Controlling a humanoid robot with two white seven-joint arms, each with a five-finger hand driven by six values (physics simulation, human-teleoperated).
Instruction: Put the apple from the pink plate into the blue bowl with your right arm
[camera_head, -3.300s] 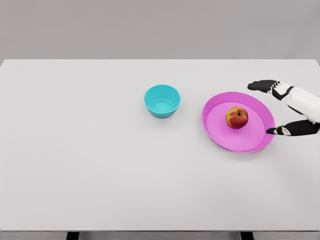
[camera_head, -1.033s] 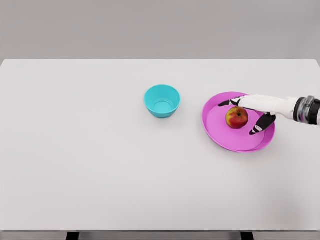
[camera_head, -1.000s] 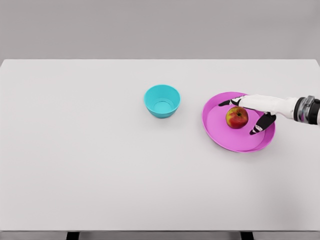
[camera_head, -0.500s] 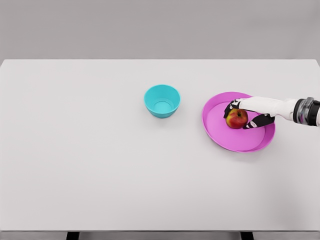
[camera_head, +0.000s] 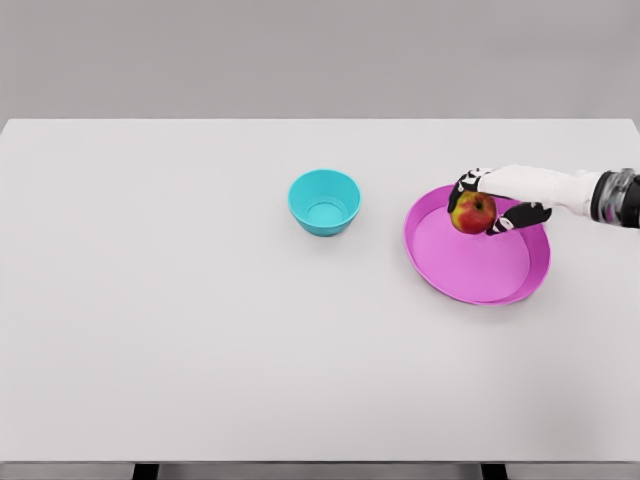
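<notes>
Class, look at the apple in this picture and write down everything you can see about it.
The apple is round, mostly red with a yellow-green patch on its upper left, and looks smooth and glossy. The right robot hand grips it, with black fingers curled over the top and a digit underneath on its right. It appears raised above the far part of the pink plate, though contact with the plate cannot be fully ruled out. The blue bowl stands apart to its left.

red-yellow apple (camera_head: 474, 213) over pink plate (camera_head: 470, 270), blue bowl (camera_head: 324, 202) upright
</notes>
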